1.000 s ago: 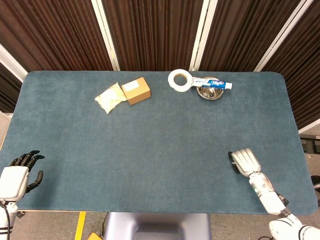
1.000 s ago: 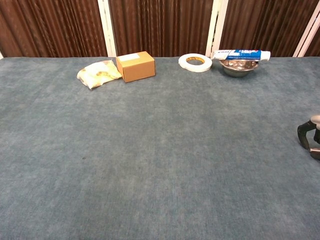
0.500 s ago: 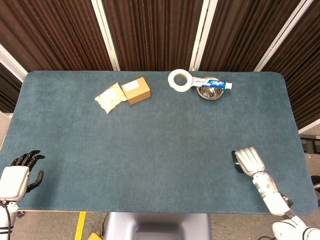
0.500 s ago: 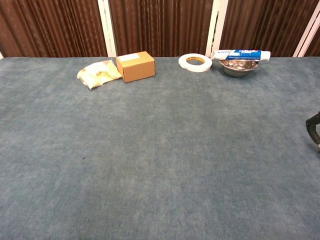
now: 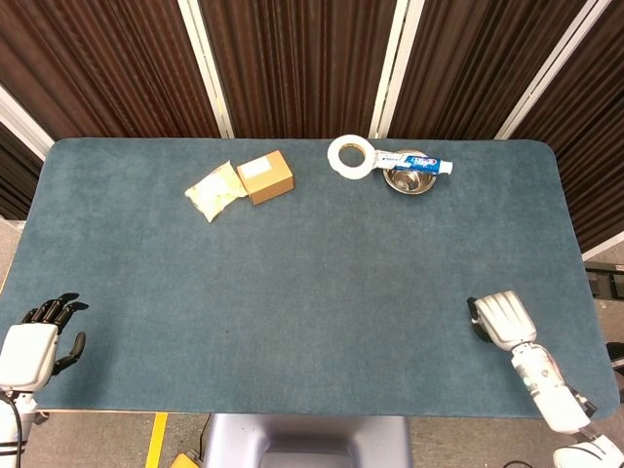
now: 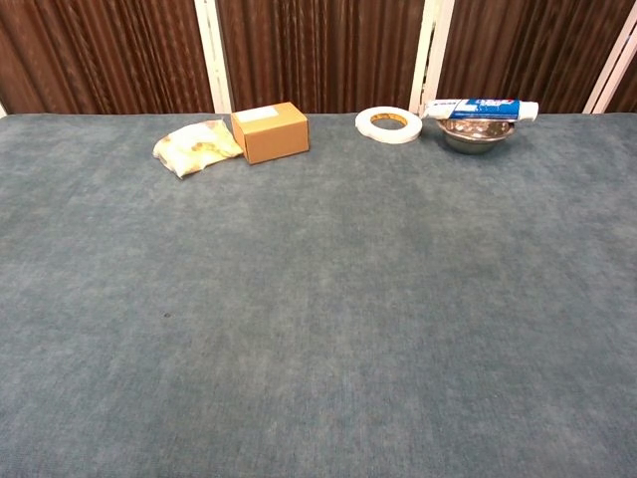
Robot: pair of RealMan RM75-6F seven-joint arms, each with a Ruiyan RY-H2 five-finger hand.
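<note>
Right hand (image 5: pixel 505 318) lies palm-down over the near right part of the counter (image 5: pixel 312 292), holding nothing; fingers look close together, though their spread cannot be judged. It has shifted right since the earlier frame, out of the chest view. Left hand (image 5: pixel 34 343) hangs off the counter's near left corner, empty, dark fingers (image 5: pixel 57 309) loosely spread. Far from both: toothpaste tube (image 5: pixel 417 164) laid across metal bowl (image 5: pixel 408 180), tape roll (image 5: pixel 351 156) touching the tube's end, cardboard box (image 5: pixel 265 176) and packet (image 5: pixel 215 190) further left.

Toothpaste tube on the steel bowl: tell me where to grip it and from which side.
Grip the toothpaste tube near its middle, coming down from above with fingers across its narrow width. It lies flat across the rim of the steel bowl, both ends overhanging, so the sides are free; the tape roll crowds its left end.
</note>
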